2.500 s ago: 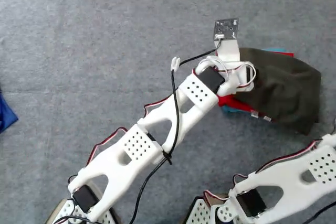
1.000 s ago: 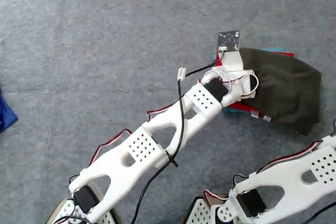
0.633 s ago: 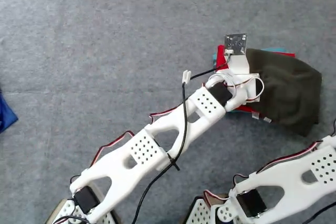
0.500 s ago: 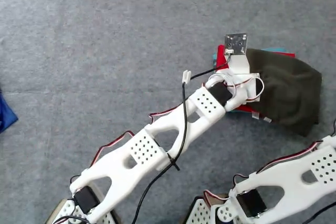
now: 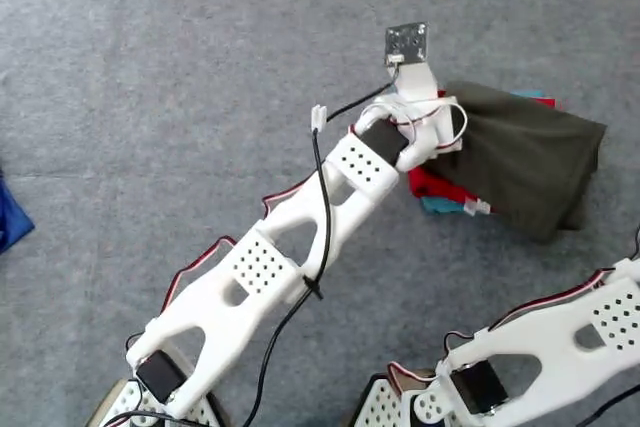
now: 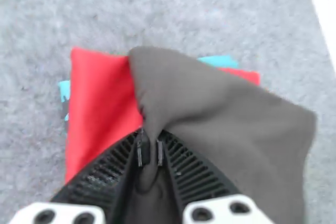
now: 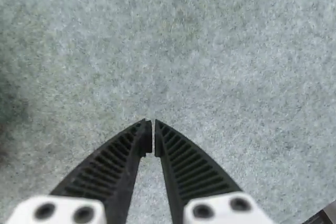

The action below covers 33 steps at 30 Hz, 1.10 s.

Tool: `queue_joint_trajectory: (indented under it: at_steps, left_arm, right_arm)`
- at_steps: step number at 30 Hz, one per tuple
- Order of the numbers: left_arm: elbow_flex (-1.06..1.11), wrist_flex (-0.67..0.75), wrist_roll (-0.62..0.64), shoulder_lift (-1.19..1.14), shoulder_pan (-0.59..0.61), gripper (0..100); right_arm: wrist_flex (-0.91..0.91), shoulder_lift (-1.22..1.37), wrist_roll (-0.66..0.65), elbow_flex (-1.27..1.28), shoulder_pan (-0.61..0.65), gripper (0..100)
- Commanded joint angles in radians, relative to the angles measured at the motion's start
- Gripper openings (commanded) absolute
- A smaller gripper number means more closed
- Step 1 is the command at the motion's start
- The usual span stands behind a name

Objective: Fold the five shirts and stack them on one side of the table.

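1. Left gripper (image 6: 149,153) was clamped on an edge of the dark shirt (image 6: 226,124), bunching the cloth.
2. That shirt lay draped over a red shirt (image 6: 100,108) and a teal shirt (image 6: 63,90), stacked toward 3 o'clock on the table (image 5: 200,77).
3. Right gripper (image 7: 149,135) was closed together on nothing, above bare table.
4. Being soft, light and limp, the dark shirt would likely sag, so a hem corner seemed the best hold.
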<state>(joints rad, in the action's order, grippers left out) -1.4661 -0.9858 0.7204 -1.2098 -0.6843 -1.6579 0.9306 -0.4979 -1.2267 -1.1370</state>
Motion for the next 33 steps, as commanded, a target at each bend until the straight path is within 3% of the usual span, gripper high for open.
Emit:
queue_joint_trajectory:
  at_steps: [1, 16, 20, 25, 29, 33]
  left_arm:
    - [-0.107, -0.028, -0.006, 0.031, 0.016, 3]
    - [-0.113, -0.049, -0.005, 0.021, 0.015, 3]
    - [-0.099, -0.057, -0.002, 0.021, -0.012, 14]
    - [-0.096, -0.157, -0.003, 0.032, -0.019, 21]
    - [-0.197, -0.258, -0.008, 0.032, 0.058, 21]
    - [-0.203, -0.336, -0.008, 0.097, 0.165, 19]
  right_arm:
    - [0.005, -0.015, -0.002, -0.044, -0.002, 1.8]
    - [-0.002, -0.015, -0.003, -0.039, 0.012, 1.8]
    - [-0.003, -0.015, -0.006, -0.039, 0.037, 1.8]
    - [-0.041, -0.021, -0.002, -0.047, 0.164, 1.8]
    - [-0.101, -0.036, 0.008, -0.042, 0.351, 1.6]
    - [-0.101, -0.079, 0.112, -0.076, 0.473, 1.6]
